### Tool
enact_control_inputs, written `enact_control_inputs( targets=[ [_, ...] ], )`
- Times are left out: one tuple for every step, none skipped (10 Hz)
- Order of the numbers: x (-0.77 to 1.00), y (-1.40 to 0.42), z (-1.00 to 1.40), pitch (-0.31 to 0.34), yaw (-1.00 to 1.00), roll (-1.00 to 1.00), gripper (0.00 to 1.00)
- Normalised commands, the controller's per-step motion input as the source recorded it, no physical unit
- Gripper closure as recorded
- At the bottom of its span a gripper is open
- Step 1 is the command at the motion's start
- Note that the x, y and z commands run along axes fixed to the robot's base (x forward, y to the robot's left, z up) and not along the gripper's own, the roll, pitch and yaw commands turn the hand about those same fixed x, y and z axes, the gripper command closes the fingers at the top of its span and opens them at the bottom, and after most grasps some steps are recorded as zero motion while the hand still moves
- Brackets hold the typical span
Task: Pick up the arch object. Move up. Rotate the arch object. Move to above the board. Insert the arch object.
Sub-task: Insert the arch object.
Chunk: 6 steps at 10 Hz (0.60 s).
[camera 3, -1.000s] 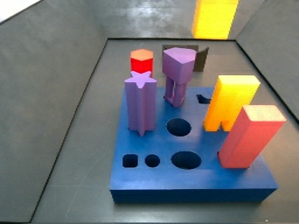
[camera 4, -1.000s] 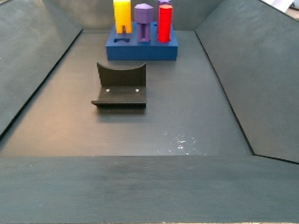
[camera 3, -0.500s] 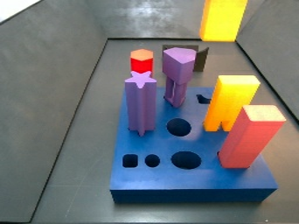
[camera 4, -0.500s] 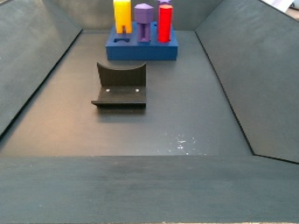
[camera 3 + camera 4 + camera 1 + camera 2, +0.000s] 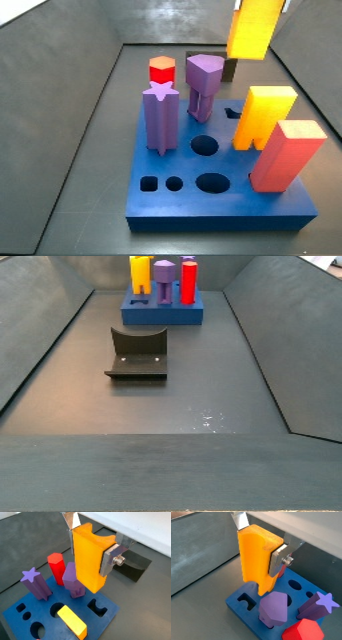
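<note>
We hold the slim orange arch object pinched between the flat silver fingers of the gripper, hanging upright above the thick blue square board. In a wrist view, the arch-shaped hole lies at about five o'clock of the piece. We should centre over that hole, match the groove, and descend slowly, clear of the purple pentagonal peg.

Arch object: slim orange block w/ groove on one side, upright, clamped in gripper jaws, hanging above the board, not touching. Board: thick blue slab w/ shaped holes, flat on floor; arch-shaped slot open, below the block.
</note>
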Motion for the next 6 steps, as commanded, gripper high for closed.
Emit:
enact_control_inputs(
  targets=[
    [1.0, 0.0, 0.0, 0.079, 0.0, 0.0, 1.0],
    [1.0, 0.0, -0.06, 0.06, 0.0, 0.0, 1.0],
    [1.0, 0.0, -0.13, 0.026, 0.0, 0.0, 1.0],
    [1.0, 0.0, -0.17, 0.0, 0.0, 0.0, 1.0],
    [1.0, 0.0, -0.21, 0.0, 0.0, 0.0, 1.0],
    [1.0, 0.0, -0.26, 0.0, 0.0, 0.0, 1.0]
  ],
)
